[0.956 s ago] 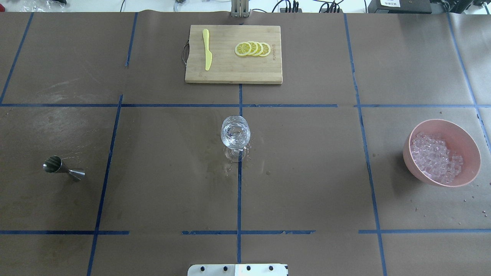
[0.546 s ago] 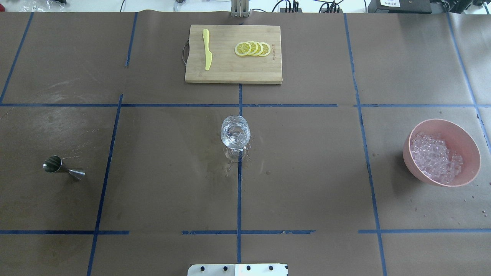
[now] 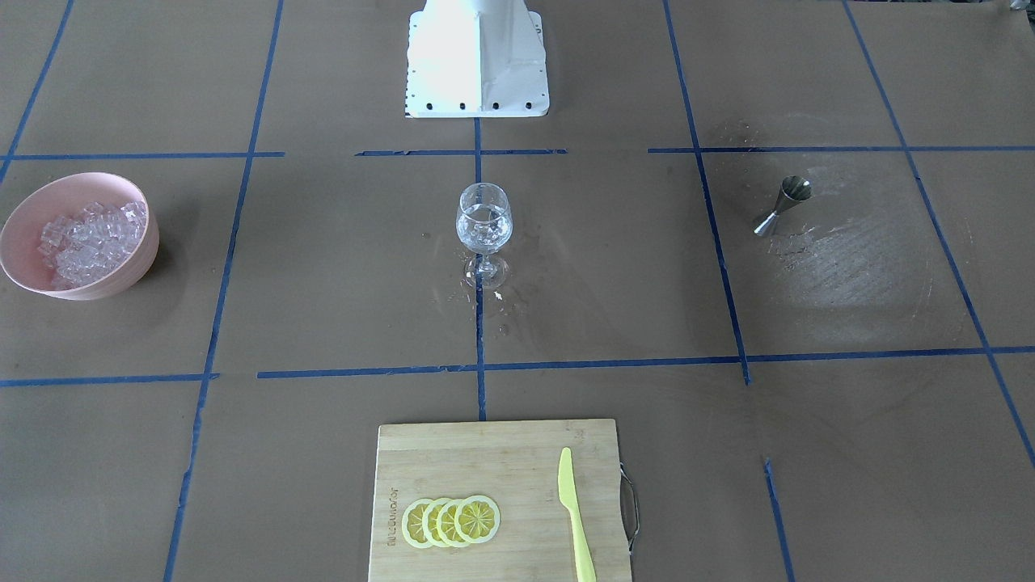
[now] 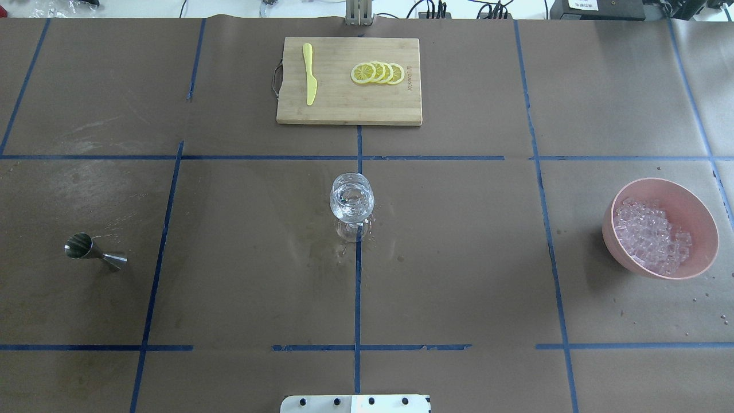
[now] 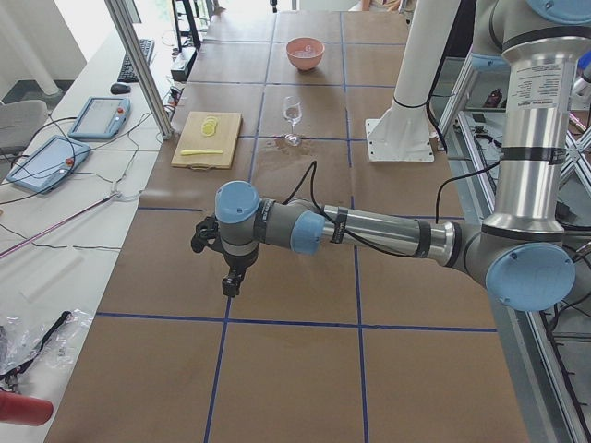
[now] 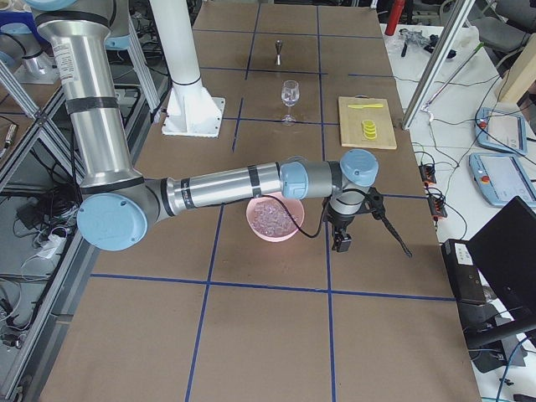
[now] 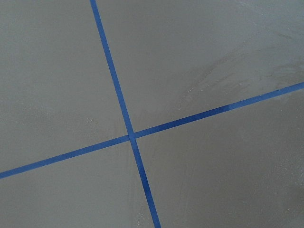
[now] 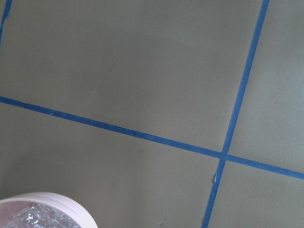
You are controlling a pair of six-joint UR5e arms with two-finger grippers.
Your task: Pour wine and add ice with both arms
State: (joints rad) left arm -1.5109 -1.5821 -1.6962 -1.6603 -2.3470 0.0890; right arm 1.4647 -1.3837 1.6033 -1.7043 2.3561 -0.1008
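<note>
Nothing on the bench (image 4: 459, 275) moves since earlier: glass (image 4: 352, 198) holds wine (image 3: 485, 215), seemingly ice (image 3: 483, 234); left gripper (image 5: 230, 280) and right gripper (image 6: 342, 242) hang clear, opening not discernible; task likely done.

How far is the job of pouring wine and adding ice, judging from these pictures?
Done, it seems: the wine glass holds clear liquid with glinting cube-like pieces, and the jigger stands alone. In hand: nothing visible; the left gripper hangs over bare table, the right gripper beside the bowl of ice. Left: probably nothing.
</note>
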